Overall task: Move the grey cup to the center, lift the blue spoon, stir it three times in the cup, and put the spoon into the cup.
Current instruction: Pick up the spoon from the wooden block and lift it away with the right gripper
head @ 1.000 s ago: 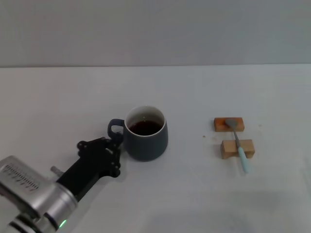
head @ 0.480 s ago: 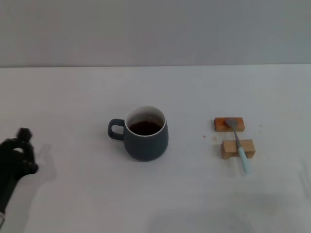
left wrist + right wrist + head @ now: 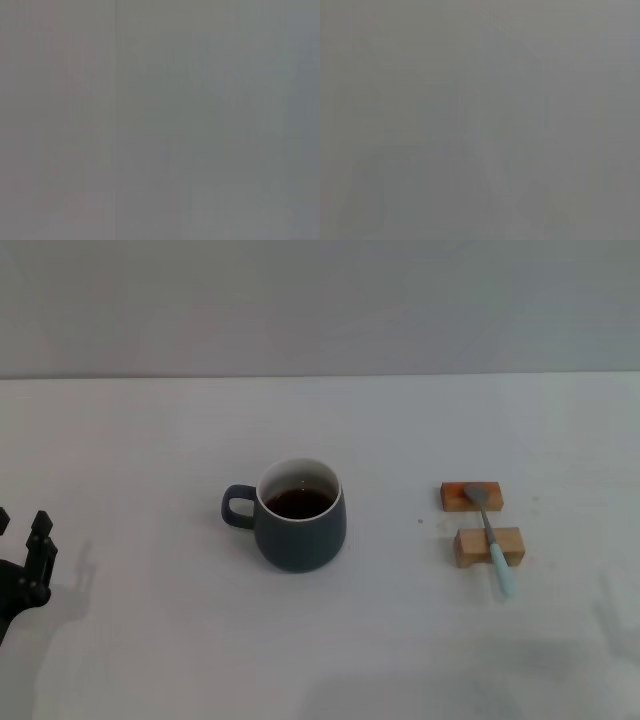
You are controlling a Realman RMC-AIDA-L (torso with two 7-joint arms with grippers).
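- Near the middle of the white table [image 3: 150,440] stands the rounded slate-grey cup [image 3: 298,515], upright, with a white inside, dark brown liquid well below the rim, and a loop handle turned toward the robot's left.
- Well to the cup's right lies the slim blue spoon [image 3: 488,536]: a grey metal bowl and stem, with a pale light-blue handle pointing toward the robot.
- Its bowl rests on the farther small wooden block [image 3: 471,496], which has an orange-brown top; its stem crosses the nearer pale wooden block [image 3: 488,546], and the handle's end overhangs that block.
- At the table's left edge, well apart from the cup, sits the black left gripper [image 3: 22,565], only partly in view; its jaws are slightly open.
- Both wrist views show only flat grey.
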